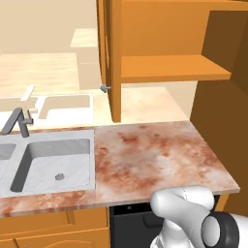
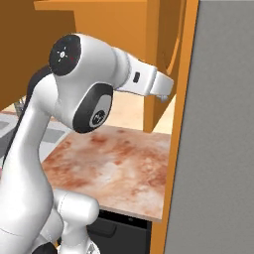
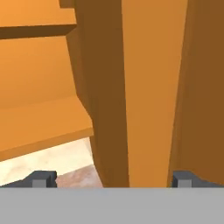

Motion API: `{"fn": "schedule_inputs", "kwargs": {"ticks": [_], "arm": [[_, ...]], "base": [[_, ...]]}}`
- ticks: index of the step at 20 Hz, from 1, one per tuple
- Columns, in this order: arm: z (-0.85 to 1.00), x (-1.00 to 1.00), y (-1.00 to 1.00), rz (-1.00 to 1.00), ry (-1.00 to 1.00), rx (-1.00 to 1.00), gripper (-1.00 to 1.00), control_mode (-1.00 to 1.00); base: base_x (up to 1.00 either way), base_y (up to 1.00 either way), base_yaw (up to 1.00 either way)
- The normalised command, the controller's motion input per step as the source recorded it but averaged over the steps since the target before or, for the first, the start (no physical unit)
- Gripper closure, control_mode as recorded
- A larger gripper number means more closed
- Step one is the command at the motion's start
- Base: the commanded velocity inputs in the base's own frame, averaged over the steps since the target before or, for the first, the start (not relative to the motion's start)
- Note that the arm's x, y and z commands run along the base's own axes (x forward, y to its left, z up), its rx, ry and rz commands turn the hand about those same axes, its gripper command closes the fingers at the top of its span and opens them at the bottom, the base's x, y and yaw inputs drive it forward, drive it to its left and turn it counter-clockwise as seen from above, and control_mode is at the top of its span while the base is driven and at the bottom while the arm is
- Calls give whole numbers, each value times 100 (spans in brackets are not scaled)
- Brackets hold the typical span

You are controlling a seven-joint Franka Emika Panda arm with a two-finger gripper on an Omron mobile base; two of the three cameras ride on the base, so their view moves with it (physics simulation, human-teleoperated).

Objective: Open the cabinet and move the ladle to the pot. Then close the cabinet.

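A: What is at the left?
B: A sink [image 1: 53,162] with a tap [image 1: 17,121]; then the counter [image 1: 155,155]; above it the cabinet [image 1: 160,48] stands open, one door [image 1: 110,58] edge-on with its knob [image 1: 103,87], a bare shelf [image 1: 174,68] inside.
A: And the gripper [image 3: 113,180]?
B: Its fingers [image 3: 41,179] are spread wide, just before the door edge; they hold nothing.
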Motion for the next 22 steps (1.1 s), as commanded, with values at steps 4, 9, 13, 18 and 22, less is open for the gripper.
{"fn": "schedule_inputs", "kwargs": {"ticks": [4,9,13,18,22], "arm": [[0,19,0,20,-11,7,-100,-100],[0,0,40,24,-5,6,-100,-100],[0,-6,81,25,0,5,-100,-100],[0,0,82,23,0,4,-100,-100],[0,24,66,21,0,5,-100,-100]], "base": [[0,0,0],[0,0,0],[0,0,0],[0,0,0],[0,0,0]]}}
